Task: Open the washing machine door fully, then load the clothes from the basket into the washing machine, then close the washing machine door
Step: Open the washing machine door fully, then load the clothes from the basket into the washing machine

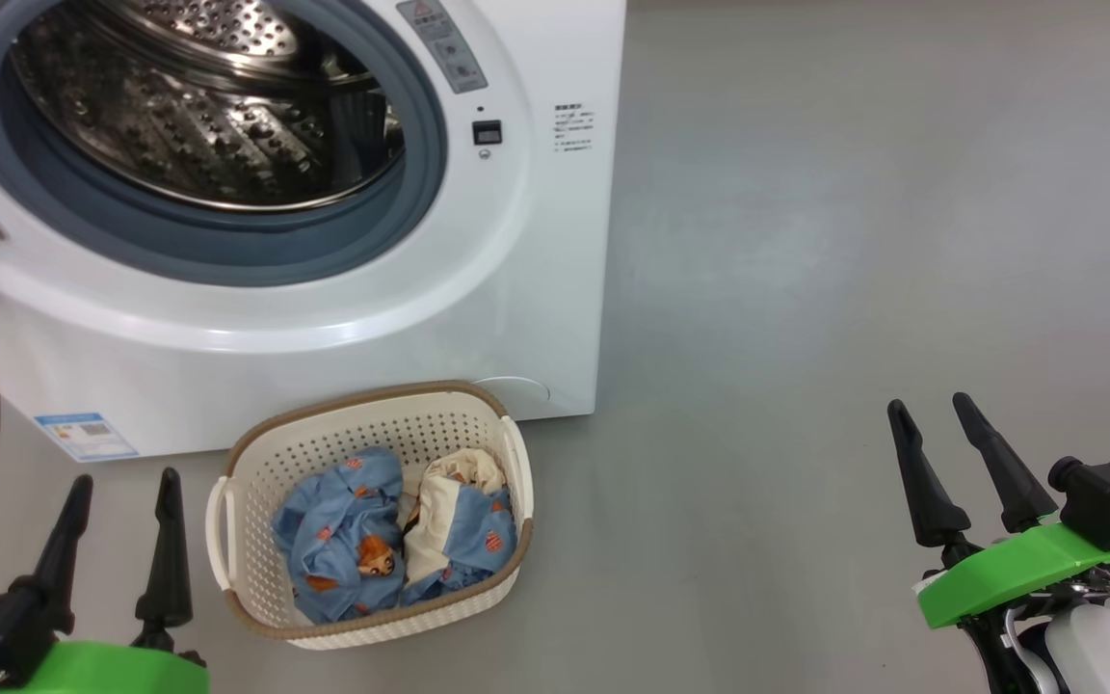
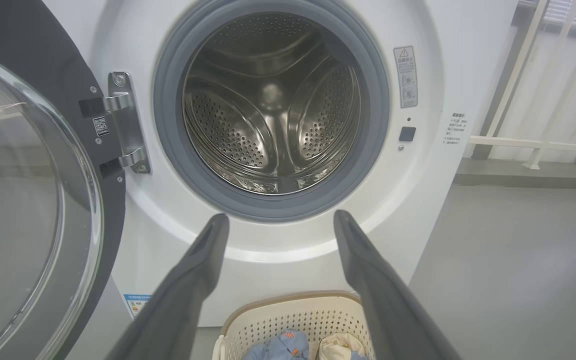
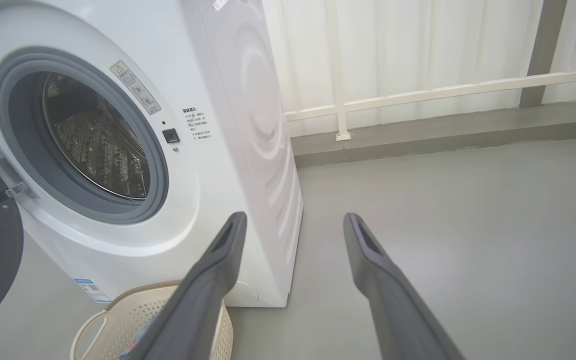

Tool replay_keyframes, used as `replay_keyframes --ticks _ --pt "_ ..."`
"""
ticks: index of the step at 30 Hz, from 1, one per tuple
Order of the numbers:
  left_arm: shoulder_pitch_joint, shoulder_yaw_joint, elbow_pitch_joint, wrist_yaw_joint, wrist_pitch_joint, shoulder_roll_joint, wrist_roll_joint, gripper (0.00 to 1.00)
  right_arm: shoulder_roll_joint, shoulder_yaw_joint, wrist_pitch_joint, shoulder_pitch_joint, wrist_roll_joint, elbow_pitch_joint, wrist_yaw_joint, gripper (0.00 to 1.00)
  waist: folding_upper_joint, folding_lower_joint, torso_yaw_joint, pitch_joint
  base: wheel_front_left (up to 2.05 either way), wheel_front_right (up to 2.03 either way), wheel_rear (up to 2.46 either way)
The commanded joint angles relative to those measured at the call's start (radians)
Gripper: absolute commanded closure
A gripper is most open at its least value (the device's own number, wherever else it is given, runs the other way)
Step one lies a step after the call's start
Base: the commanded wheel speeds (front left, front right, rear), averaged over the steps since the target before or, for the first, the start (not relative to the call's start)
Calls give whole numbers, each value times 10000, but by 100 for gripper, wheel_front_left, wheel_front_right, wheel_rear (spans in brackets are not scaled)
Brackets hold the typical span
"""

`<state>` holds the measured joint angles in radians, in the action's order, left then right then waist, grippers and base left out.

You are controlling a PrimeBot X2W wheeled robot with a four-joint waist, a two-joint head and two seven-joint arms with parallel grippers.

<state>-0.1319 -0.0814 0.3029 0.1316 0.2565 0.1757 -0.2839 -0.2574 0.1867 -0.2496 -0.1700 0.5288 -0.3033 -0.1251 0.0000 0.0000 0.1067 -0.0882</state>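
The white washing machine [image 1: 324, 318] stands at the upper left, its steel drum [image 1: 198, 106] bare inside the grey-blue seal. Its black door [image 2: 33, 200] with the glass bowl hangs swung out on the left hinge. On the floor in front sits the cream basket [image 1: 362, 429], holding the light-blue and cream clothes [image 1: 391, 530]. My left gripper [image 1: 121, 487] is open just left of the basket, holding nothing. My right gripper [image 1: 931, 410] is open far to the right over bare floor.
Grey floor [image 1: 854, 241] spreads to the right of the machine. In the right wrist view a white railing [image 3: 443, 92] and pale wall run behind the machine. A blue label sticker [image 1: 85, 436] sits low on the machine's front.
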Motion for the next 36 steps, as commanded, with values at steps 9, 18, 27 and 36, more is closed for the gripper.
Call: replay_keyframes --ticks 9,18,27,36 --pt "9 -357 -275 -10 53 397 -418 0 -45 33 -122 180 28 265 -56 0 0 0 130 74 0 0 0" --pt "-59 -349 -133 -10 53 470 -619 0 -5 -13 -122 178 10 292 -56 0 0 0 83 79 0 0 0" --pt "-106 -197 -91 -10 53 573 -652 0 -15 -23 -122 185 10 351 -56 0 0 0 32 -3 29 -95 65" --pt "-213 -79 -132 -10 53 576 -533 0 11 -20 -122 91 15 366 -56 0 0 0 32 -170 103 -157 54"
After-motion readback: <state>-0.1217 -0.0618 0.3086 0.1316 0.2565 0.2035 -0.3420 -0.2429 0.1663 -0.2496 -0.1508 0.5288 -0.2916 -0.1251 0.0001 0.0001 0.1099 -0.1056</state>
